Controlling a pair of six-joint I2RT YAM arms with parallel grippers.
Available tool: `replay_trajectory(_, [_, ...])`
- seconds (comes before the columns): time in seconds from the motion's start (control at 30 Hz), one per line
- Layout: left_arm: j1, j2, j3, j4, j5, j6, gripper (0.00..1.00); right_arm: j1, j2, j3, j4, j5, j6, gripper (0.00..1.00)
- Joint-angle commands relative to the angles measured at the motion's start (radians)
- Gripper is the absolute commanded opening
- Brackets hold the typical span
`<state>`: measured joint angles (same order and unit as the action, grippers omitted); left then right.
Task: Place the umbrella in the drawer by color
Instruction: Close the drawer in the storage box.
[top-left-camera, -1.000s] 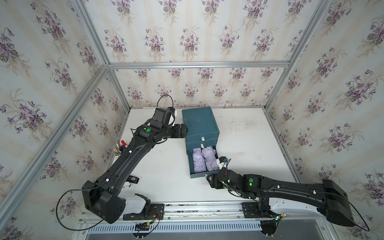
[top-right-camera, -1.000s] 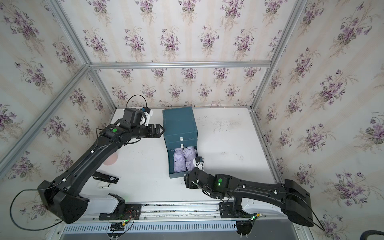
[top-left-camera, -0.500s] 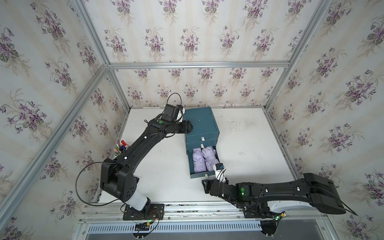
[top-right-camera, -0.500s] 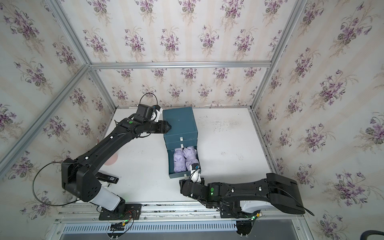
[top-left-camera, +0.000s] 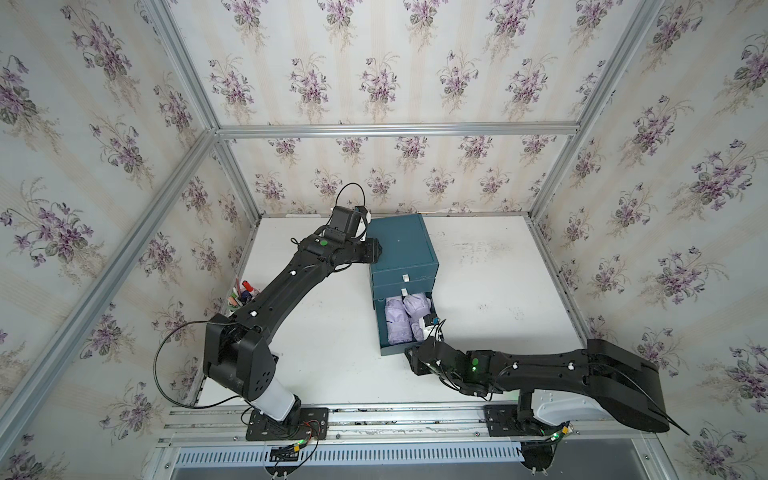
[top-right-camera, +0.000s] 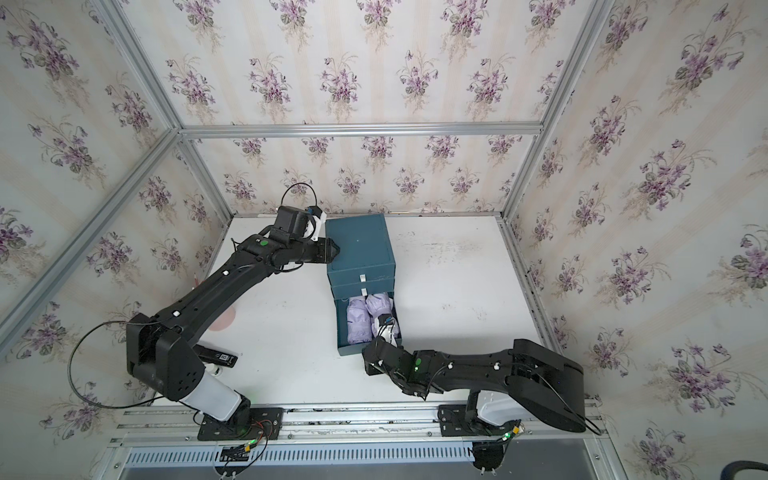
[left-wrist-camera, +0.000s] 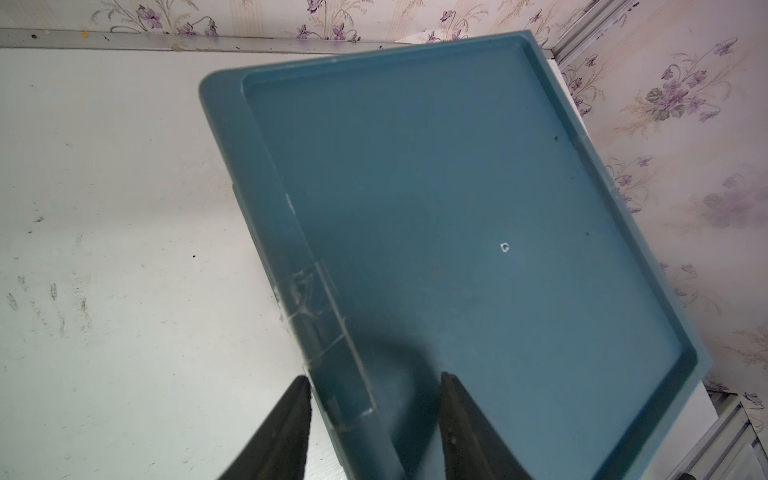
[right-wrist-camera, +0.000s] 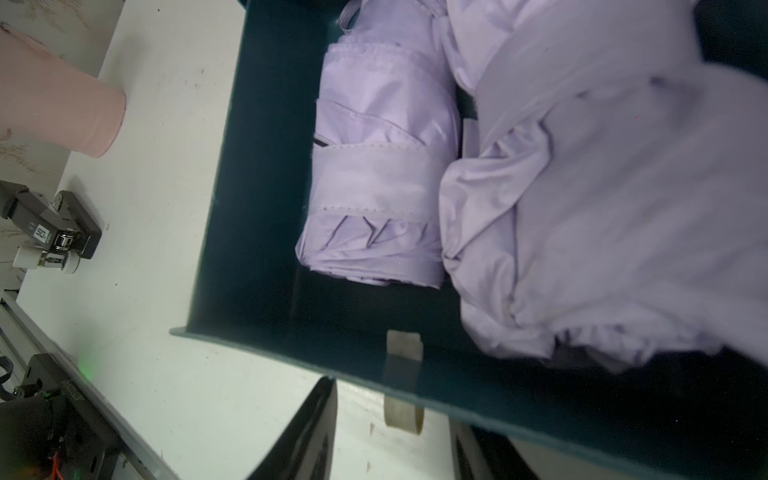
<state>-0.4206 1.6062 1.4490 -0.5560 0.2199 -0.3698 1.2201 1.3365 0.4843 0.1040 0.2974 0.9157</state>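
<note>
Rt wrist view: one lilac umbrella (right-wrist-camera: 602, 199) blurred & cropped at frame edge, pink cup (right-wrist-camera: 58, 95) cropped too, right gripper (right-wrist-camera: 392, 397) fingers cut off at bottom. Pen pot (top-left-camera: 243, 293) part-hidden behind left arm (top-left-camera: 286, 284) in a top view, contents too small to be ID'd

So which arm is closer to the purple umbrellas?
Right. The right tool is at the front edge of the drawer, just short of the umbrellas; the left tool is over the top edge of the cabinet.

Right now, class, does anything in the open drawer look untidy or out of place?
Yes: in the open bottom drawer, one lilac umbrella is rumpled, its canopy loose and bunched, while the neighbouring umbrella is rolled and strapped tight.
</note>
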Motion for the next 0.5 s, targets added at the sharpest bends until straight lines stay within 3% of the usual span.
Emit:
replay_trajectory(0.0, [-0.001, 0.021, -0.01, -0.176, -0.059, 0.047, 0.49, -0.012, 0.026, 0.007, 0.054, -0.035, -0.024, 0.44])
replay_trajectory(0.1, [-0.003, 0.036, -0.002, -0.184, -0.05, 0.052, 0.45, -0.012, 0.063, 0.025, 0.049, -0.031, -0.029, 0.41])
replay_trajectory(0.3, [-0.015, 0.047, -0.003, -0.19, -0.072, 0.07, 0.4, -0.012, 0.075, 0.021, 0.062, -0.004, -0.029, 0.13])
replay_trajectory(0.37, [-0.016, 0.05, -0.003, -0.193, -0.076, 0.075, 0.32, -0.013, 0.065, 0.017, 0.056, 0.021, -0.027, 0.03])
replay_trajectory(0.47, [-0.025, 0.054, -0.002, -0.2, -0.101, 0.087, 0.17, -0.012, 0.039, -0.008, 0.09, 0.03, -0.039, 0.0])
